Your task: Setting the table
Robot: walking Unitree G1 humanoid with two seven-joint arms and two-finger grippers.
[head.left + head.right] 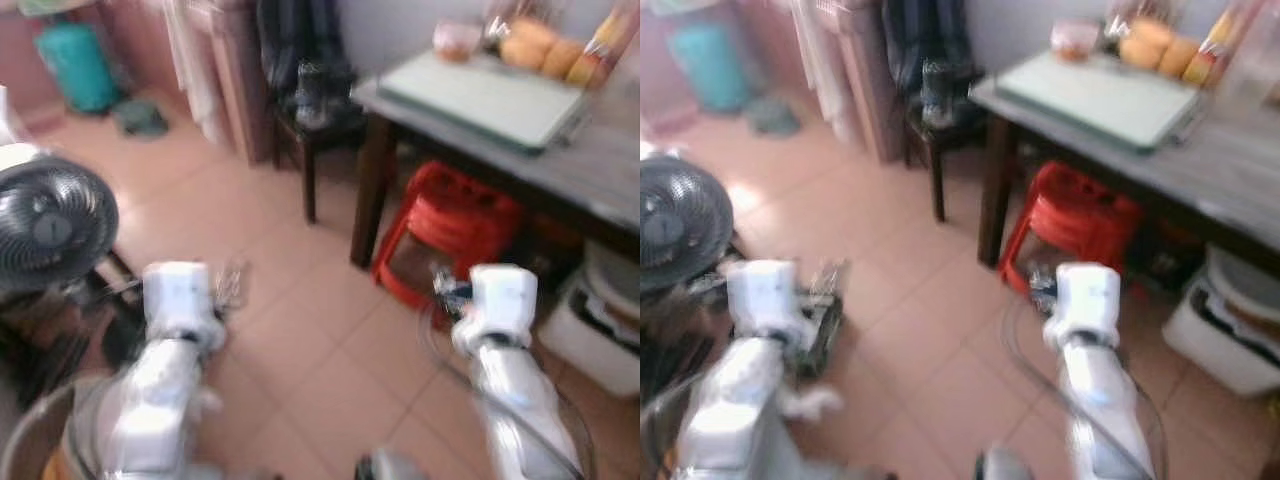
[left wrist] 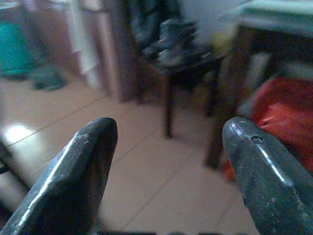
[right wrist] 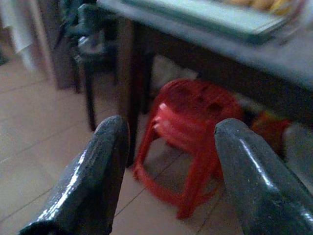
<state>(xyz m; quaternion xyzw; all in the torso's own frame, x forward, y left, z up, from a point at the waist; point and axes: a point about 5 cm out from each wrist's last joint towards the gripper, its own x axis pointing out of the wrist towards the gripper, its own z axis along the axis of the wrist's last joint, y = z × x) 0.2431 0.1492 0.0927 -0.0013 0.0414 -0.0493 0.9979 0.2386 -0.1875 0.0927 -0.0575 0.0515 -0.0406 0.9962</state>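
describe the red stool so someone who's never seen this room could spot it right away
Find the dark wooden table on the robot's right, with a pale green board on top. Beneath it, beside the front leg, the red plastic stool stands on the tiled floor. It's the one bright red thing there.

A stool [image 1: 450, 235] sits under the table [image 1: 590, 170], a tray [image 1: 480, 95] on top; a fan [image 1: 50, 225] stands far left

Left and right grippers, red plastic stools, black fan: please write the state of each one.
Left gripper: open, holds nothing.
Right gripper: open, holds nothing.
Red plastic stools: stacked, upright, under the grey table.
Black round fan: whether it runs cannot be told.
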